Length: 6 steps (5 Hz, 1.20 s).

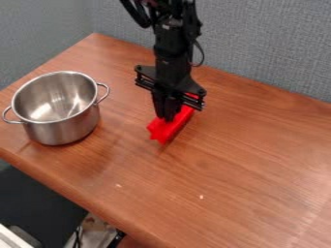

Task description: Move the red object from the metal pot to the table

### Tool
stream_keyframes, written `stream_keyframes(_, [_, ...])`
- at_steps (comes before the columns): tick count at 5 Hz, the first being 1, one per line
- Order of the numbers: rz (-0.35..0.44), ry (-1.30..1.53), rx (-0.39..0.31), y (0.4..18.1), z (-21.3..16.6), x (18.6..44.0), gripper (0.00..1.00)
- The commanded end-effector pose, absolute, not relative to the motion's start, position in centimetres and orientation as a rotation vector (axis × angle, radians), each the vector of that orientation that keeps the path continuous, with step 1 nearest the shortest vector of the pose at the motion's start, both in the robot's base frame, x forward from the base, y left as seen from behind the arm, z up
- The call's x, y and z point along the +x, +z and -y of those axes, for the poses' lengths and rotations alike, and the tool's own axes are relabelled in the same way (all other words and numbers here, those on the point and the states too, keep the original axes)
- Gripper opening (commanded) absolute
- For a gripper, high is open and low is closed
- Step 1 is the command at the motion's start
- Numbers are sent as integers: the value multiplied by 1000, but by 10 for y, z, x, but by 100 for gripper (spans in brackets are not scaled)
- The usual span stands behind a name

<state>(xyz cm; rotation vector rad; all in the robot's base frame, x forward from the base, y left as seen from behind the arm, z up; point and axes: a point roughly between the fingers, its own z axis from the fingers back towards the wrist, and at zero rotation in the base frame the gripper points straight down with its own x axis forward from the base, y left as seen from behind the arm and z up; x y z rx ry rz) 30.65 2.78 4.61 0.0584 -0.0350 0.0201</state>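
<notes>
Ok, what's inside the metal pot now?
Nothing visible: the metal pot shows bare inner walls and base. The red object is outside, on the table; its upper part is partly covered by the pincer.
</notes>
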Motion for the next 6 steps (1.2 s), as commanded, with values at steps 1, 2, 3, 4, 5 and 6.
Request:
stream_keyframes(1, [78,25,76,55,-37,318,0])
stream_keyframes(2, [73,26,77,53,-40,319,100])
stream_keyframes(3, [67,25,79,51,-42,318,100])
stream_keyframes(4, [61,20,80,49,-43,320,100])
stream_keyframes(5, [59,14,78,47,-44,321,100])
stream_keyframes(6, [54,10,77,44,-44,323,100])
